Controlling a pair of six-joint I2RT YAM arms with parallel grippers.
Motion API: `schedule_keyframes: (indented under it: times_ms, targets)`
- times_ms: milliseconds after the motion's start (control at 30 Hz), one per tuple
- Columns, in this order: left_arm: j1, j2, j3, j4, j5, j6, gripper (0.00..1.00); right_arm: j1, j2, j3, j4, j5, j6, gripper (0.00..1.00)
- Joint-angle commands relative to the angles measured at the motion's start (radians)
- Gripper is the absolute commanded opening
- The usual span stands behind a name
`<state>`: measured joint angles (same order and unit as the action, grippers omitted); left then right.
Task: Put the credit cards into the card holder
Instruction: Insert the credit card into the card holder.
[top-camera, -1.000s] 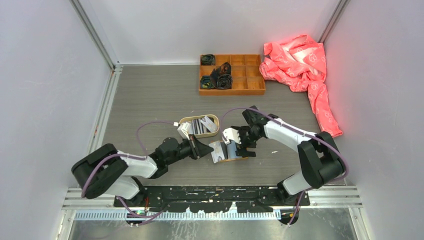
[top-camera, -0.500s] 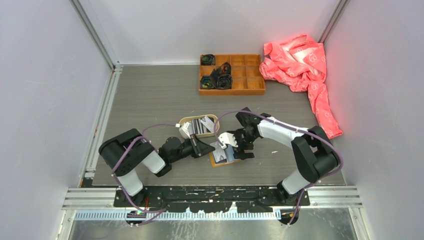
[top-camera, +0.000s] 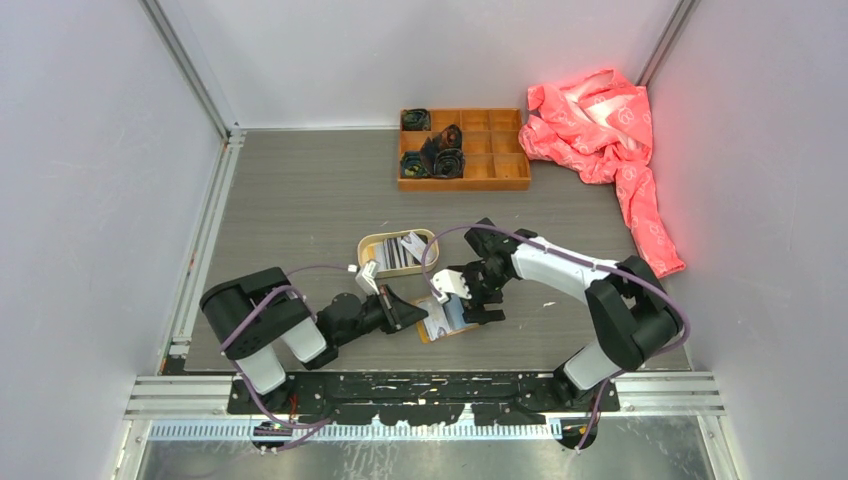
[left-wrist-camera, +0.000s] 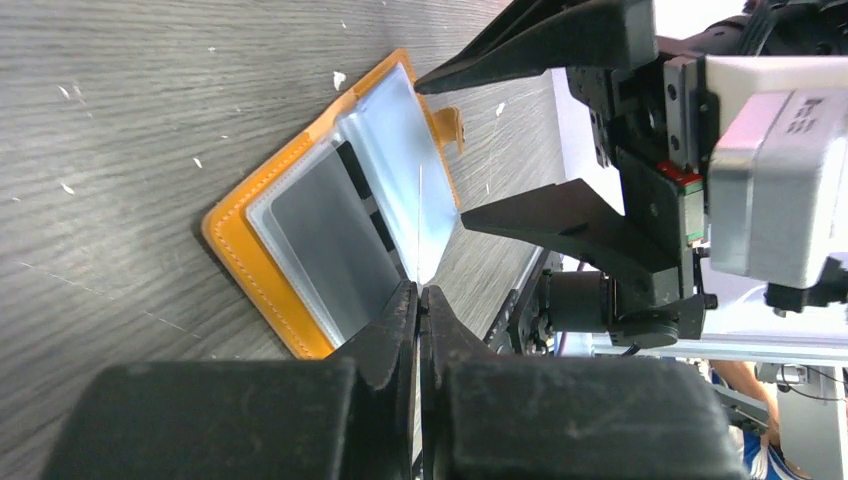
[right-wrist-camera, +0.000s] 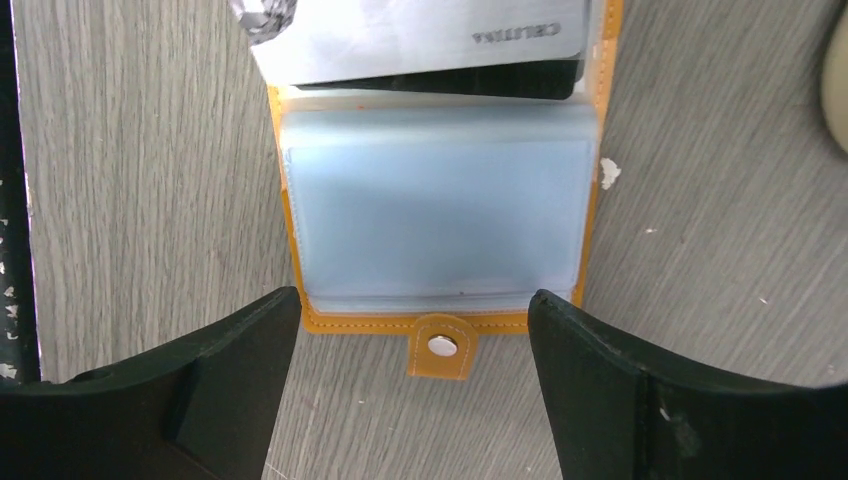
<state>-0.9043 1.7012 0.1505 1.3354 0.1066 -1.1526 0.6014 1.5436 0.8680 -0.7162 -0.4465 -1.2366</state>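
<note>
The mustard-orange card holder (top-camera: 430, 336) lies open on the table, its clear sleeves (right-wrist-camera: 440, 220) facing up and its snap tab (right-wrist-camera: 440, 345) toward the right wrist camera. My left gripper (top-camera: 412, 312) is shut on a thin credit card (left-wrist-camera: 418, 215), seen edge-on in the left wrist view. The card is held over the open holder (left-wrist-camera: 250, 250). In the right wrist view this silver-grey card (right-wrist-camera: 420, 35) lies across the holder's far half. My right gripper (top-camera: 470, 305) is open and empty, its fingers (right-wrist-camera: 620, 380) on either side of the holder's tab end. More cards (top-camera: 405, 250) lie in the tan tray.
The oval tan tray (top-camera: 372, 243) sits just behind the holder. An orange wooden compartment box (top-camera: 465, 150) with dark rolled items stands at the back. A pink cloth (top-camera: 600, 130) lies at the back right. Grey walls enclose the table.
My left gripper, with the card, has moved toward the near edge. The holder has shifted slightly nearer and left. My right gripper has followed it.
</note>
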Motion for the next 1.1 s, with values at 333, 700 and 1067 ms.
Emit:
schedule_keyframes:
  times_ms: [333,700,1067]
  targets:
    - [-0.078,0.025,0.02,0.095,-0.242,-0.059,0.0,-0.015,-0.064,0.027,-0.016,0.01,0.012,0.89]
    - [-0.102,0.076,0.037,0.094,-0.281,-0.114,0.0,-0.013,-0.011,0.025,-0.021,0.061,0.005,0.88]
    - [-0.122,0.127,0.051,0.096,-0.303,-0.167,0.0,0.019,0.042,0.039,-0.045,0.067,0.008,0.83]
